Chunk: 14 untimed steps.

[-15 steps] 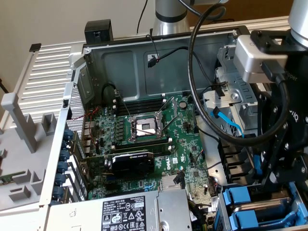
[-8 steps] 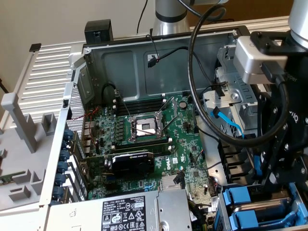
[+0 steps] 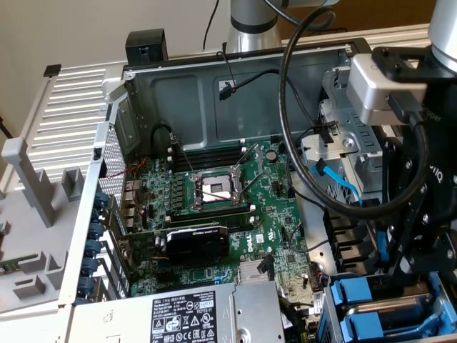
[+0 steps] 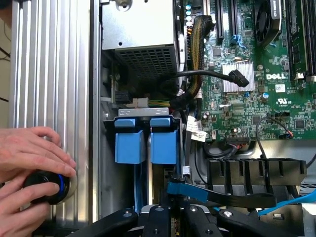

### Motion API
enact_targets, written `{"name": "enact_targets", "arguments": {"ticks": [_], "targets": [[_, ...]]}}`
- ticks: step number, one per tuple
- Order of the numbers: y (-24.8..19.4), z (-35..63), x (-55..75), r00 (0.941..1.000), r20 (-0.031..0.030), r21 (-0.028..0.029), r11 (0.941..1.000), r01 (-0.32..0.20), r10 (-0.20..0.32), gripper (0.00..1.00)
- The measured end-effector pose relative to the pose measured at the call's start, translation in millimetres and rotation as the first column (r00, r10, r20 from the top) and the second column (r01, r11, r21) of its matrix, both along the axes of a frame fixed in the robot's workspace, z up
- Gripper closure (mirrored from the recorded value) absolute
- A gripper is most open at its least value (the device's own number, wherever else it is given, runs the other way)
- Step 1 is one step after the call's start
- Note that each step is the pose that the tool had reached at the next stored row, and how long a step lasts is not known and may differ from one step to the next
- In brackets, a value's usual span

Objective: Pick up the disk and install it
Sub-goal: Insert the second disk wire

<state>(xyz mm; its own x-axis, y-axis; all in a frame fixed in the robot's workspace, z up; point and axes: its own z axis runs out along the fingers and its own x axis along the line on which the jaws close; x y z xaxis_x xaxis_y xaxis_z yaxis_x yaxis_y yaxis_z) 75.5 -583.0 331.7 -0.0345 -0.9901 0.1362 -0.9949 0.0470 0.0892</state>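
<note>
1. Starting at the exterior view's left: passing a ribbed silver sheet-metal panel point(image 3: 78, 100), well apart from the work.
2. Noting in the wrist view a person's hands point(image 4: 29, 153) cupped round a black knob with a blue ring point(image 4: 44, 185), resting on ribbed silver metal outside the case wall, clear of the bay.
3. Crossing the middle: a flat green circuit-board motherboard point(image 3: 278, 214) inside the open grey steel computer case point(image 3: 214, 93), then a silver power-supply box with a black-and-white label point(image 3: 250, 314) at the near edge.
4. Reaching the exterior view's right: finding the disk point(image 3: 355, 293), a grey-metal drive in a bright blue plastic carrier frame, sitting in the drive bay just beside a second blue plastic carrier point(image 3: 357, 330).
5. Meeting the arm's black metal gripper point(image 3: 410, 268) hanging close above that bay; cannot tell open from closed, nor any hold on the disk.
6. Judging the disk to lie straight below the gripper, long axis running from its blue front towards the exterior view's right, beneath the wrist.
7. Reckoning on scant room: neighbour carrier and bay walls tight alongside, a flat blue data cable point(image 3: 341, 187) and a thick black looped cable point(image 3: 281, 107) hanging near, open air above only.
</note>
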Motion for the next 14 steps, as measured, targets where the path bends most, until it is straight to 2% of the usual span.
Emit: {"name": "enact_targets", "arguments": {"ticks": [14], "targets": [[-0.7, 0.1, -0.6, 0.9997, 0.0, 0.0, 0.9997, 0.026, -0.026, 0.83]]}}
